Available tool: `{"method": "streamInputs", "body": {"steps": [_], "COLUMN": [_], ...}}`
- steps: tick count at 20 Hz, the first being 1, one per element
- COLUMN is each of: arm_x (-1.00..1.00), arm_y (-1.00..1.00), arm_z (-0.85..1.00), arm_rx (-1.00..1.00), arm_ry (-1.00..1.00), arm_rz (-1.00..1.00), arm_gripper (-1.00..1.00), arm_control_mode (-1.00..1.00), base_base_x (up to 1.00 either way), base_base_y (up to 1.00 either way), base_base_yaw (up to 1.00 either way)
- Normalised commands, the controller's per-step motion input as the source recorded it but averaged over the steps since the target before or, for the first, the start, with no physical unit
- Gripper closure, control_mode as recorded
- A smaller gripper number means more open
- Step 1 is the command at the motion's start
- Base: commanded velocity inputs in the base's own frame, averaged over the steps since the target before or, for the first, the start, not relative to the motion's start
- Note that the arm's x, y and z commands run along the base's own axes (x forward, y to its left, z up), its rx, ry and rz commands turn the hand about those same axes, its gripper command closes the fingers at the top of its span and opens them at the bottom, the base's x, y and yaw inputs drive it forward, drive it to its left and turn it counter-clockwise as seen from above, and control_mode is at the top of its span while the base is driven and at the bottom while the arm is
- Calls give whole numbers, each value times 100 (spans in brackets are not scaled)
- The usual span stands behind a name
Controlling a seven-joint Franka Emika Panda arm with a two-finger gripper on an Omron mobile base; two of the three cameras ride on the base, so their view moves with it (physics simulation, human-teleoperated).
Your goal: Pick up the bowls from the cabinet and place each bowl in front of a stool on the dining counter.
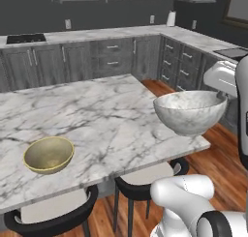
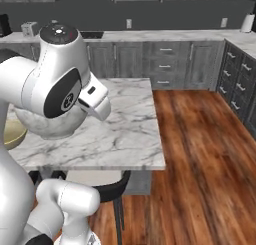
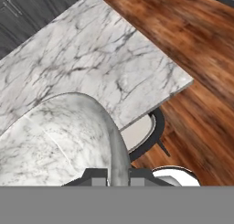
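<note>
Left base view: the mustard-yellow bowl (image 1: 49, 155) already sits on the dining counter (image 1: 97, 115) in front of a black stool (image 1: 53, 216). The marbled bowl (image 1: 190, 111) hangs above the counter's right end, behind a second stool (image 1: 145, 180).

Right base view: the arm hides most of that bowl (image 2: 50, 126).

Hand view: the gripper (image 3: 118, 178) is clenched on its rim, so one placement remains.

Mustard-yellow bowl (image 1: 49, 155), white-grey marbled bowl (image 1: 190, 111)
</note>
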Motion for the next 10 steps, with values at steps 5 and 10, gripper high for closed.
{"method": "streamInputs", "body": {"steps": [5,10], "arm_x": [0,0], "arm_y": [0,0], "arm_z": [0,0], "arm_rx": [0,0], "arm_ry": [0,0], "arm_rz": [0,0], "arm_gripper": [100,100], "arm_control_mode": [100,100], "base_base_x": [32,36], "base_base_y": [0,-2], "base_base_yaw": [13,24]}}
